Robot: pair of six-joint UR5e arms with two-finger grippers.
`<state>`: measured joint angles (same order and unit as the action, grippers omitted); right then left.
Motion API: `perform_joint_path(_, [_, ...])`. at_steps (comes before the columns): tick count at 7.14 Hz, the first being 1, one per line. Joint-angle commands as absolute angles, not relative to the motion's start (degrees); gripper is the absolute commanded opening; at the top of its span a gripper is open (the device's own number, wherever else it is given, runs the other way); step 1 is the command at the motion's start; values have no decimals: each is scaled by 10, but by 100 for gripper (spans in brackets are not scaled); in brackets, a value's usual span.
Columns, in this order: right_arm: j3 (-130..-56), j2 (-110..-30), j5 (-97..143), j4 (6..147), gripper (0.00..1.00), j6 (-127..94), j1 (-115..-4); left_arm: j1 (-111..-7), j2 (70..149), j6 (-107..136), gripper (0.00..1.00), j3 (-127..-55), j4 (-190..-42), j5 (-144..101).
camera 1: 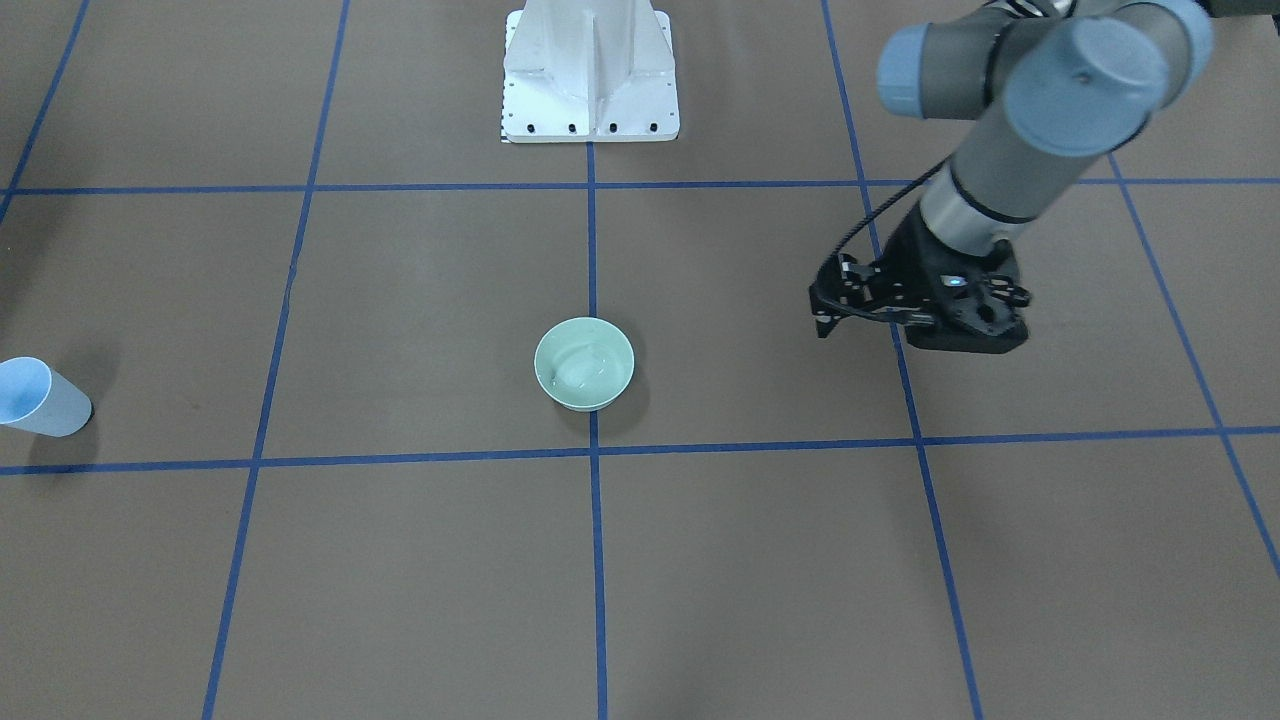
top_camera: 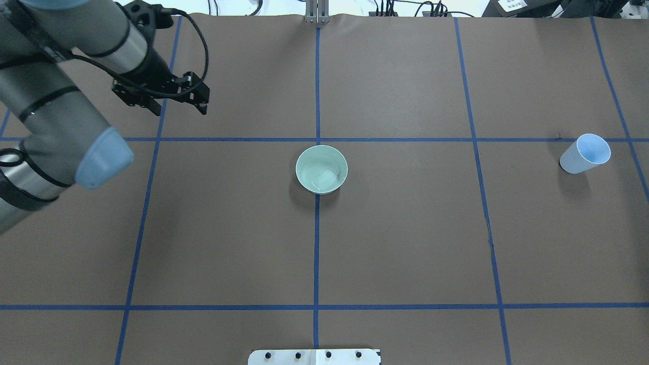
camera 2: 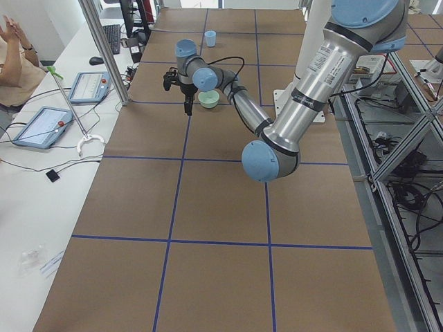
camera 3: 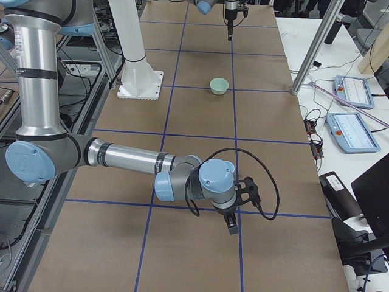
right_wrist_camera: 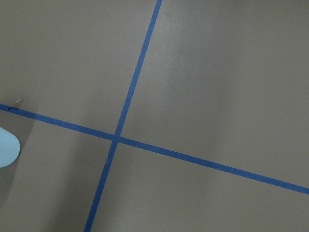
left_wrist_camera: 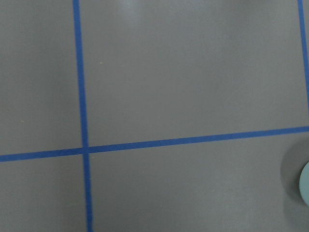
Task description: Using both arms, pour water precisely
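Observation:
A pale green bowl [camera 1: 548,340] stands at the table's middle with a small glossy pool of water [camera 1: 580,373] in it; it also shows in the overhead view [top_camera: 300,161]. A light blue cup [top_camera: 583,154] stands alone on my right side. My left gripper [top_camera: 157,96] hangs above bare table, well off to the left of the bowl and holding nothing; its jaws stand wide open. My right gripper [camera 3: 231,226] shows only in the exterior right view, low over the table near the cup's end; it is wide open. The cup's edge [right_wrist_camera: 7,147] shows in the right wrist view.
The white bolted pedestal [camera 1: 590,75] stands at the robot's edge of the table. Blue tape lines [top_camera: 317,228] grid the brown table cover. Operator tablets [camera 3: 352,131] and cables lie beyond the far edge. The bowl's rim [left_wrist_camera: 305,183] peeks in at the left wrist view's right edge.

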<state>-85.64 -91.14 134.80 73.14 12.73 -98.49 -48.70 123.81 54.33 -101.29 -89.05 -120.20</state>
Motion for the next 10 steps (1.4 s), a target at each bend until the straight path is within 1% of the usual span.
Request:
perform_joint_path(1, [-856, -913, 1348, 730, 100, 127, -986, -363, 1261, 597, 100, -988, -973, -1044])
perform_joint_path(2, [-856, -913, 1348, 729, 100, 127, -986, -345, 1268, 605, 100, -945, -1027, -1043])
perform_joint_path(3, [-855, -913, 1347, 729, 100, 128, -986, -331, 1314, 622, 100, -879, -1052, -1041])
perform_joint_path(4, [-855, -915, 1347, 729, 100, 128, -985, -324, 1325, 723, 100, -847, -1054, -1032])
perform_joint_path(7, [-855, -917, 1346, 728, 100, 128, -986, -316, 1332, 729, 100, -826, -1051, -1027])
perform_joint_path(8, [-855, -917, 1346, 728, 100, 128, -985, -309, 1333, 729, 93, -826, -1053, -1017])
perform_joint_path(9, [-854, -917, 1346, 728, 100, 128, -986, -301, 1334, 730, 83, -826, -1055, -1009])
perform_joint_path(10, [-854, -917, 1346, 728, 100, 128, -985, -298, 1340, 730, 42, -826, -1055, -1009])
